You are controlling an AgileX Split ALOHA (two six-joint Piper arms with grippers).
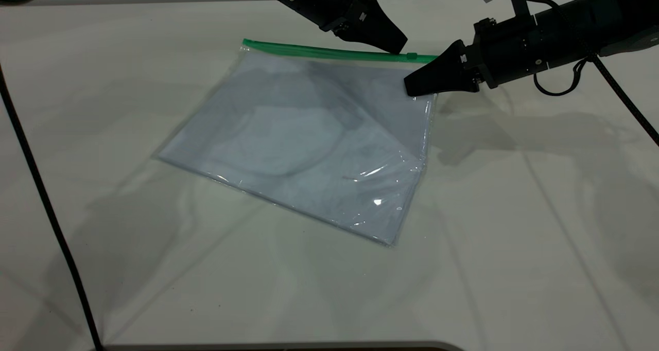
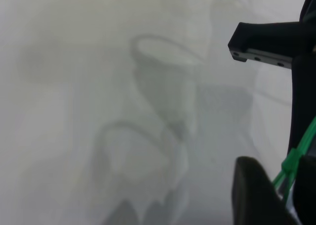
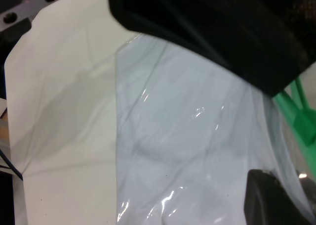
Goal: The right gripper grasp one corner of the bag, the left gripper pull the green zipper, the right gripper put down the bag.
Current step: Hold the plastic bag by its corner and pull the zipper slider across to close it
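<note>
Bench (image 1: 329, 299) surface, foreground; on it lies the bag (image 1: 309, 145), its far right corner raised. Right gripper (image 1: 419, 86): jaws closed on that corner, just below the green zipper (image 1: 329, 51). Left gripper (image 1: 394, 45): tip at the slider tab (image 1: 411, 56); its jaws are open, not closed on it. Risk: with the grippers so close, a pull could knock them together or slip the film from the right jaws.

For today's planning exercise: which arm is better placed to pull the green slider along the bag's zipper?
Left. The left gripper sits right at the slider on the green zipper; the right gripper is pinning the bag corner.
</note>
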